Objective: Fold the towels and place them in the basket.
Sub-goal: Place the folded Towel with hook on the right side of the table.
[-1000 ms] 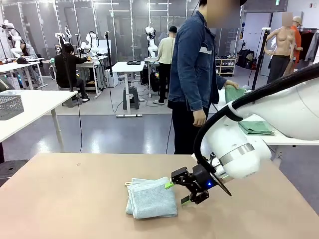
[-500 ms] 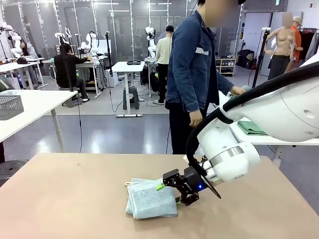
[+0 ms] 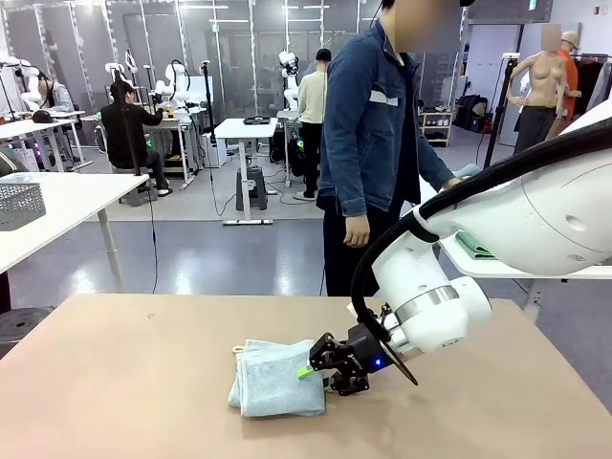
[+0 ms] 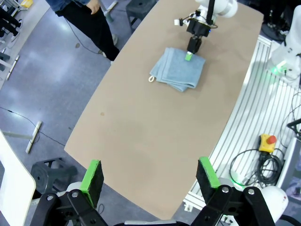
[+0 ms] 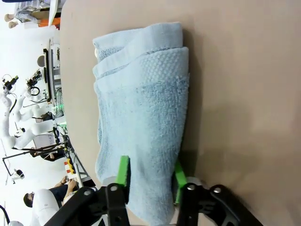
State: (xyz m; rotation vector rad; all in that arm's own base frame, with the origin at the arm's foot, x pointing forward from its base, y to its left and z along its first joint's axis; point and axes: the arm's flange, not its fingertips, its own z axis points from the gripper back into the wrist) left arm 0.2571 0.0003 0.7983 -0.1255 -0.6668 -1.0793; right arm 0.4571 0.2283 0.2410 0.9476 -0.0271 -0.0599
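Right wrist view: right gripper (image 5: pixel 151 175) clenched on the folded blue-grey towel (image 5: pixel 141 94) at its edge; lift all layers together, slowly, so the fold holds; left gripper (image 4: pixel 149 174) released.

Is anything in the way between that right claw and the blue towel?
Nothing visible stands between them. The right gripper is shut on the edge of the folded blue towel, its green pads pinching the cloth directly.
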